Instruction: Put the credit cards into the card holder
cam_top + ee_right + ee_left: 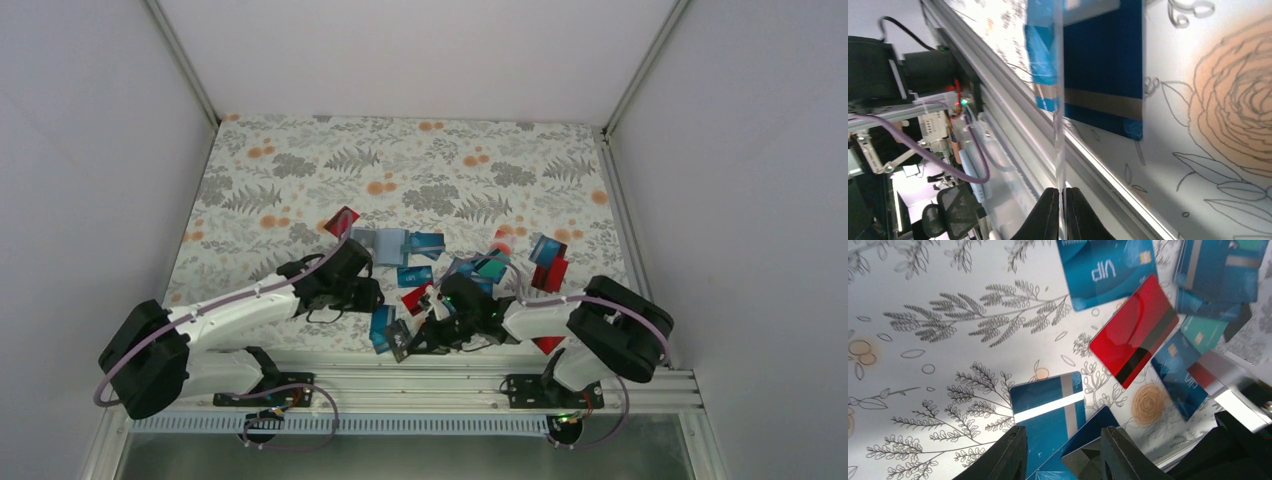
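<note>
Several credit cards point(470, 275), blue, teal and red, lie scattered across the near middle of the floral cloth. The card holder point(383, 245) lies open behind them, dull grey-blue; it shows only in the top view. My left gripper point(370, 295) is open and low over a blue card with a white stripe point(1048, 410) and a darker blue card point(1108, 427); its jaws point(1063, 442) hold nothing. My right gripper point(408, 342) is shut point(1064, 192) on a thin card seen edge-on point(1060, 125), held upright above the table's near edge.
A red card point(1135, 330) and a blue VIP card point(1108, 270) lie just beyond the left gripper. More blue cards point(1103, 55) lie on the cloth by the right gripper. An aluminium rail point(440, 378) runs along the near edge. White walls enclose the table.
</note>
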### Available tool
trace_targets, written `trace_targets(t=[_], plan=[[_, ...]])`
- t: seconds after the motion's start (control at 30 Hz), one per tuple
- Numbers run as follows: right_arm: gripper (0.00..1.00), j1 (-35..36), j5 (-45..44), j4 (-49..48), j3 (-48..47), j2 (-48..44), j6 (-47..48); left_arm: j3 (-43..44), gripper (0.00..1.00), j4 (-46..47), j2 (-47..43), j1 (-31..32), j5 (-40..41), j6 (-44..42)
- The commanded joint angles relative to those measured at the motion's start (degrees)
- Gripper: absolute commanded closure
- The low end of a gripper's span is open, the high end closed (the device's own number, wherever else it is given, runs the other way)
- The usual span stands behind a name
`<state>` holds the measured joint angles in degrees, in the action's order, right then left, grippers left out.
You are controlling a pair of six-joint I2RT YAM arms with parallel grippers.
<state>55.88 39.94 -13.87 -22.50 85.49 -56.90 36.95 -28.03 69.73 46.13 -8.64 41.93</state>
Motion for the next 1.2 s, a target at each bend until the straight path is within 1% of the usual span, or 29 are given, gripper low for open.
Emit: trace_targets(t=[0.0,0.2,0.33,0.5,0.6,0.7,0.8,0.93,1.17], plan=[[0.96,-3.82,5.67,-1.46,0.36,-5.02,3.28,2.77,0.63,-1.59,-3.08,0.13,3.93,2.33],[0.96,-9.56,10.94,0.0,0.05,-9.3,5.49,4.73,0.62,-1.55,-4.52,-0.11,8.37,4.03],[0.96,-12.76,14.33,-2.38,0.07,-9.09,5.48,5.53,0.62,-0.82,-5.05,-1.08,9.43,4.74],[0.96,-16.4,17.58,-6.17,-1.61,-7.46,3.51,5.34,0.62,0.98,-9.0,-3.76,9.11,5.45],[0.96,-18.34,19.19,-6.52,-4.84,-5.92,3.29,3.18,0.62,5.03,-12.39,-6.78,5.52,5.44],[0.96,-20.66,20.61,-6.14,-8.38,-4.07,3.4,-0.07,0.6,10.32,-15.09,-10.62,-1.48,5.44],[0.96,-22.73,21.77,-5.58,-12.12,-1.78,3.47,-2.29,0.59,15.12,-16.89,-12.64,-5.62,5.13],[0.96,-24.38,23.14,-5.29,-16.58,0.75,3.18,-3.68,0.59,21.73,-17.41,-14.15,-10.82,4.44],[0.96,-25.85,24.28,-6.36,-22.25,3.67,0.88,-5.95,0.58,32.97,-16.14,-17.73,-18.53,7.33]])
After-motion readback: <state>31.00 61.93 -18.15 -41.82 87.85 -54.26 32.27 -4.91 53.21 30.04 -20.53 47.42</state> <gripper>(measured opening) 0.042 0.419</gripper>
